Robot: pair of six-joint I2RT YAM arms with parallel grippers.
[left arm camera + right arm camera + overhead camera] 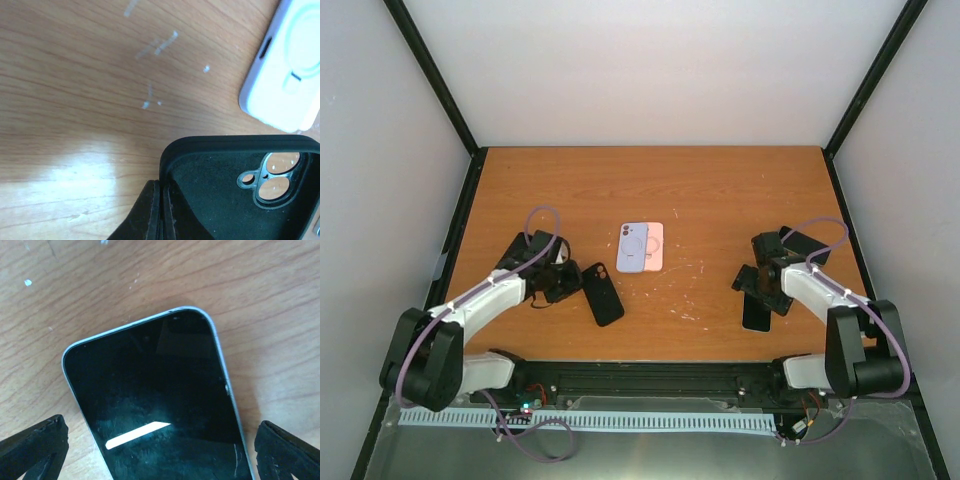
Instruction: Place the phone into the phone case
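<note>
The left gripper (161, 212) pinches the case (220, 195) by its rim above the worktop (75, 100); the right gripper (160, 445) stands wide, straddling the face-up phone (150, 390).

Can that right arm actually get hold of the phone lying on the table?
Probably yes: the right gripper stands open astride the phone, which lies flat with its screen up, and nothing covers it or blocks either side.
</note>
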